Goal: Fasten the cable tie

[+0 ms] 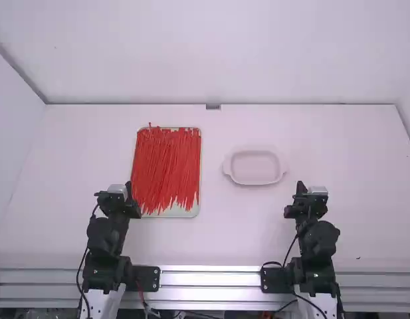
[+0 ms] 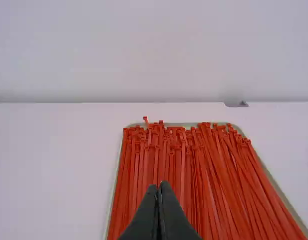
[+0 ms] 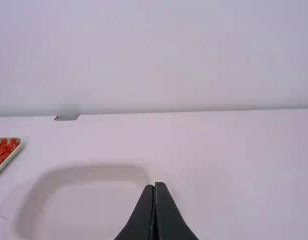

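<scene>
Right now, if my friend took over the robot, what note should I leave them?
The left gripper is shut and holds nothing, at the near edge of the tray of red cable ties.
The right gripper is shut and holds nothing, on the near side of the white dish, which sits right of the tray.
Done: nothing yet; all ties lie on the tray.
Left: pick one tie and fasten it.

Red cable ties [image 1: 167,170] lie heaped lengthwise on a tray [image 1: 199,210].
</scene>
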`<state>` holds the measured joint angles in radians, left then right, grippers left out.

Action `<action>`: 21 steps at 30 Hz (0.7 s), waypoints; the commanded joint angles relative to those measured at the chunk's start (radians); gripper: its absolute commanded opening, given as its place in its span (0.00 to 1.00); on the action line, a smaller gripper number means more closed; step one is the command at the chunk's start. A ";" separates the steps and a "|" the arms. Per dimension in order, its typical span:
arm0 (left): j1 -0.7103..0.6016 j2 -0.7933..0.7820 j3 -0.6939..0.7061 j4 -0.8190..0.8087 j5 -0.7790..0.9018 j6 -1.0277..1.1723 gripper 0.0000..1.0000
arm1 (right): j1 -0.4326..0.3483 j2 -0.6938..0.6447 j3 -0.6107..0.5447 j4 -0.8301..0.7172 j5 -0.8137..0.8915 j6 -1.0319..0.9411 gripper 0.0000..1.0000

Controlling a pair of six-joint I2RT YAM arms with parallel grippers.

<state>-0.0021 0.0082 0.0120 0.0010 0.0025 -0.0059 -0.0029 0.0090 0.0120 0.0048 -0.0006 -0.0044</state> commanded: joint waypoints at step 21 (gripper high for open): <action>0.001 0.204 0.209 -0.108 0.052 0.005 0.17 | 0.056 0.227 0.205 -0.078 -0.026 0.004 0.17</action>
<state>-0.0017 0.1768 0.1680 -0.1001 0.0265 -0.0059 0.0410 0.1963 0.1543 -0.0696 -0.0208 -0.0040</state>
